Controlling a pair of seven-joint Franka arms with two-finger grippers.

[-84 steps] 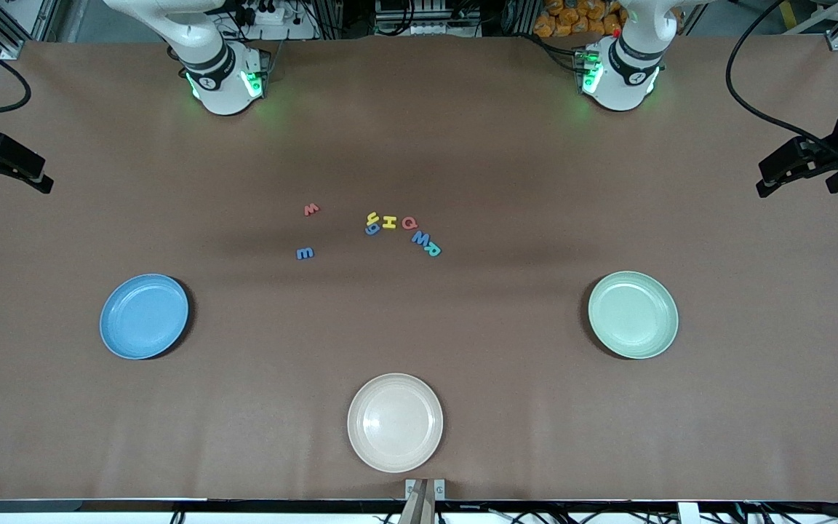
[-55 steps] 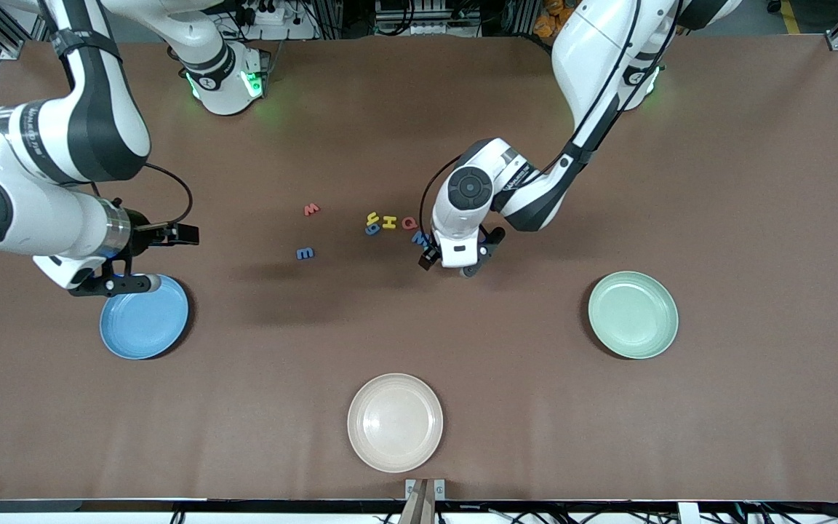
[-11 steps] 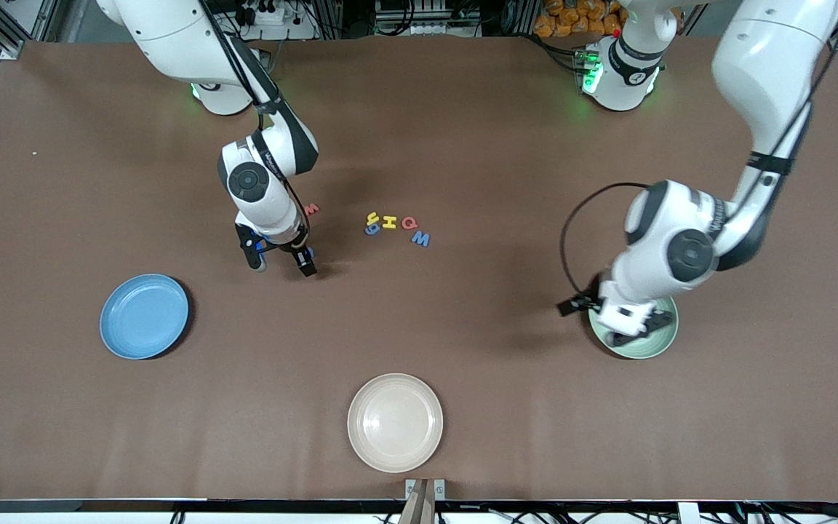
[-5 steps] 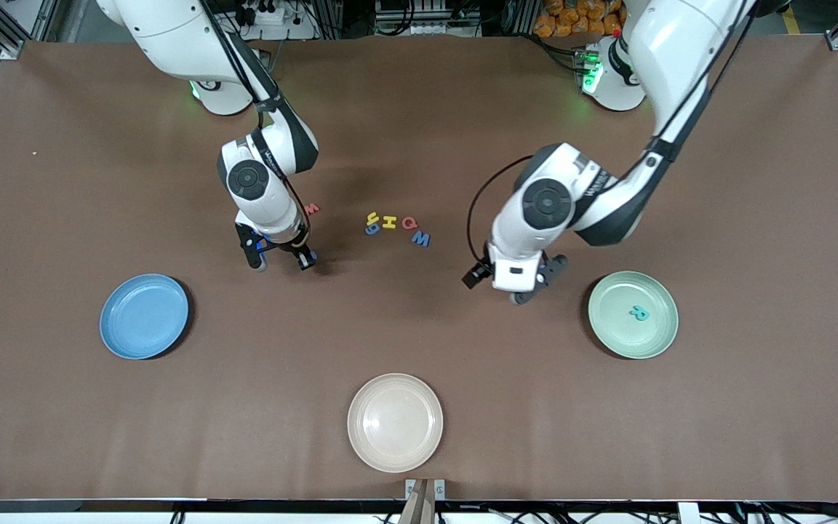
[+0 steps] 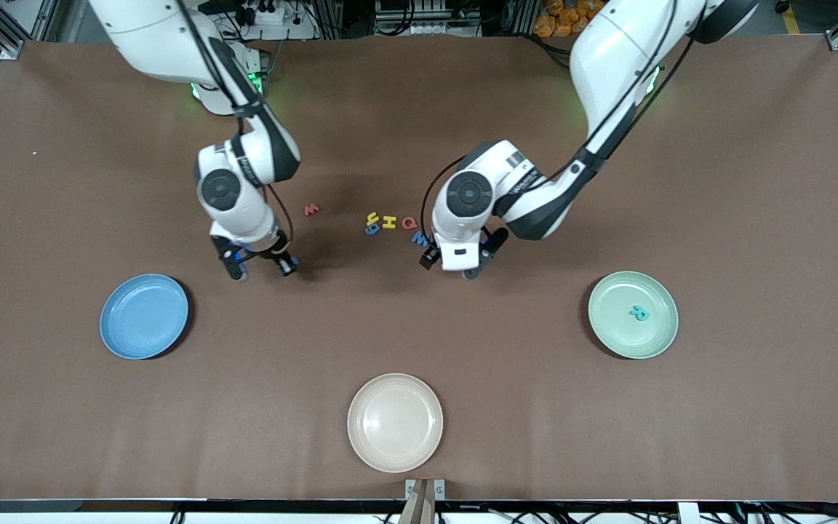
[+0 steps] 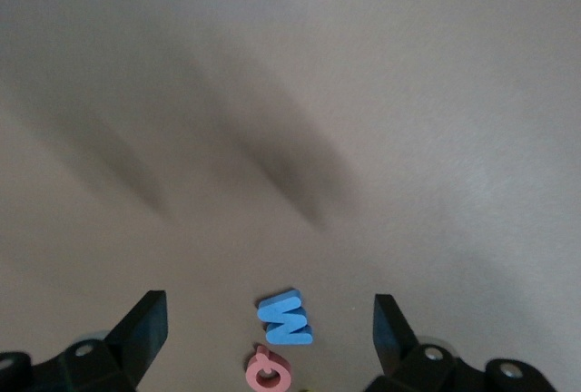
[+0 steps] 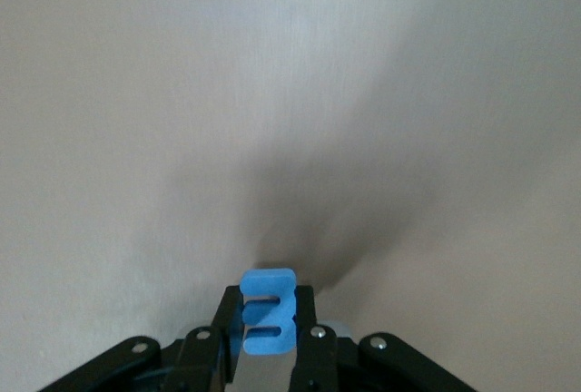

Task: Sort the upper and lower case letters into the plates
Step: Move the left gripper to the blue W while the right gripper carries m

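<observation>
My right gripper point(image 5: 259, 268) is clamped on the blue m point(image 7: 269, 323), lifted over bare table between the light blue plate point(image 5: 144, 316) and the red w point(image 5: 310, 209). My left gripper point(image 6: 268, 338) hangs with its jaws spread wide and empty over the blue W point(image 6: 287, 319), with the red Q point(image 6: 268, 372) just beside it. In the front view the yellow H point(image 5: 389, 222) lies by these. A teal R point(image 5: 638, 313) rests in the mint green plate point(image 5: 612, 335). The cream plate point(image 5: 395, 422) sits nearest the front camera.
</observation>
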